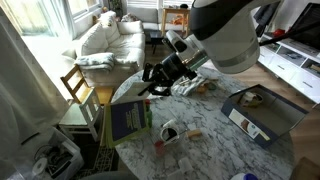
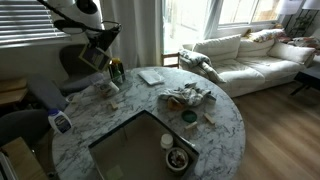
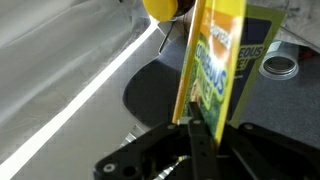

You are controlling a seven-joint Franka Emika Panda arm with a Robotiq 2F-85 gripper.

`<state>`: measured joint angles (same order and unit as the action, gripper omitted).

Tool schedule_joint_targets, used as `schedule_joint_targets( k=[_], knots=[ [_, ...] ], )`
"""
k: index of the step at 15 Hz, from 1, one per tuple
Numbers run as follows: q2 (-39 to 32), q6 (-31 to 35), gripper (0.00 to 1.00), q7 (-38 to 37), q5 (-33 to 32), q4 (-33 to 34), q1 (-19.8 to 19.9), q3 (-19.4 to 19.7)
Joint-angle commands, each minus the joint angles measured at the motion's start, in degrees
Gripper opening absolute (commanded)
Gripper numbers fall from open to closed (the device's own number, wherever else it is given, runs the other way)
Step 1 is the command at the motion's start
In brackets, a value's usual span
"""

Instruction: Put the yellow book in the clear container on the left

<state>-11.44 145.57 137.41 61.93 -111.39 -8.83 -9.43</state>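
Yellow book (image 3: 215, 70) upright, edge clamped in tool (image 3: 197, 125); cover lettering partly readable.

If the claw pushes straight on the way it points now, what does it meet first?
Likely the dark rounded surface beyond the yellow book that the claw grips; depth is unclear in the wrist view.

The marble table (image 1: 225, 150) is seen from close beside the arm (image 1: 235, 35) in an exterior view, facing the sofa (image 1: 108, 42). The marble table (image 2: 130, 100) and sofa (image 2: 240, 50) are shared in an exterior view set farther back and higher. The wrist view is set tight along the gripper (image 3: 200, 125) and the yellow book (image 3: 220, 60).
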Motion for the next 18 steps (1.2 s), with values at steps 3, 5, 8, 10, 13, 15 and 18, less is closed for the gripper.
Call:
schedule_joint_targets(
  k=[3, 5, 8, 10, 13, 15, 18],
  knots=[
    [1.11, -10.02, 0.00, 0.32, 0.82, 0.67, 2.89, 0.14],
    [1.70, -13.72, 0.00, -0.19, 0.24, 0.67, 3.63, 0.75],
    [2.59, -19.29, 0.00, 0.83, 1.80, 1.31, 4.91, 1.43],
    [3.37, -22.15, 0.00, 1.19, 2.00, 1.87, 5.58, 1.95],
    [4.18, -25.18, 0.00, 0.79, 1.42, 2.78, 6.12, 2.79],
    [3.76, -26.13, 0.00, 1.15, 1.42, 3.41, 6.13, 3.12],
    [2.20, -26.68, 0.00, 2.44, 1.58, 3.94, 6.09, 3.37]
  ],
)
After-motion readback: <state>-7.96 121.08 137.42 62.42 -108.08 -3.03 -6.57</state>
